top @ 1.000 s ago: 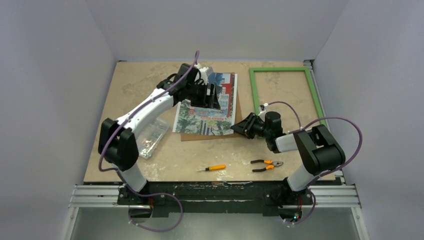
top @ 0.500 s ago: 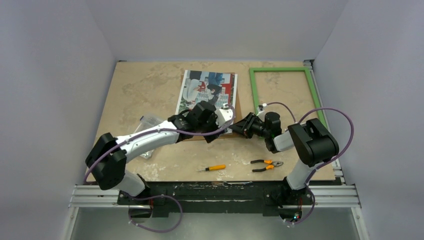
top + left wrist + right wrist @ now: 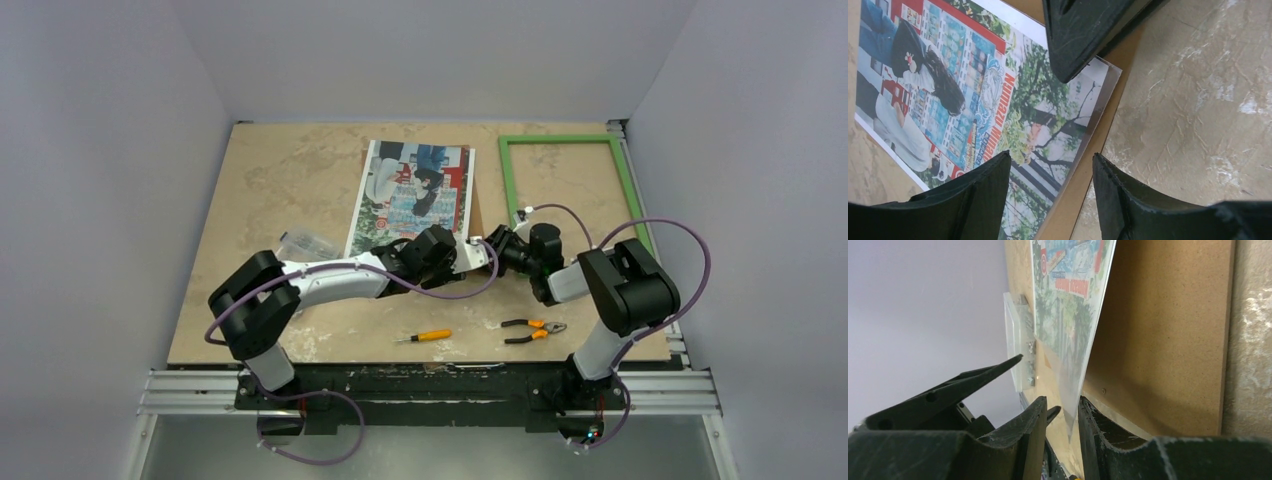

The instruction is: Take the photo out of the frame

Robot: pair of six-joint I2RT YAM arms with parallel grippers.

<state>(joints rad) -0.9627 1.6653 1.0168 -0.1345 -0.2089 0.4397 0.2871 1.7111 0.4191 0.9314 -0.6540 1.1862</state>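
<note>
Pinching a near corner of the colourful rectangular photo print (image 3: 1068,315), the right gripper (image 3: 1063,412) holds it tilted off the brown backing board (image 3: 1158,330). The left gripper (image 3: 1050,197) hovers over it, jaws half apart, empty. The thin green rectangular frame (image 3: 560,138) lies apart, far right.

The near edge of the photo (image 3: 415,195) is covered from above by the left arm (image 3: 330,280), and most of the clear plastic box (image 3: 300,243) is lost behind it. The near side of the frame (image 3: 508,185) is masked by the right arm (image 3: 610,290). At the right wrist, the photo's corner is seen between the fingers of the right gripper (image 3: 1063,407), though contact cannot be made out. The left gripper (image 3: 1050,165) is partly hidden behind the right gripper's fingers.
</note>
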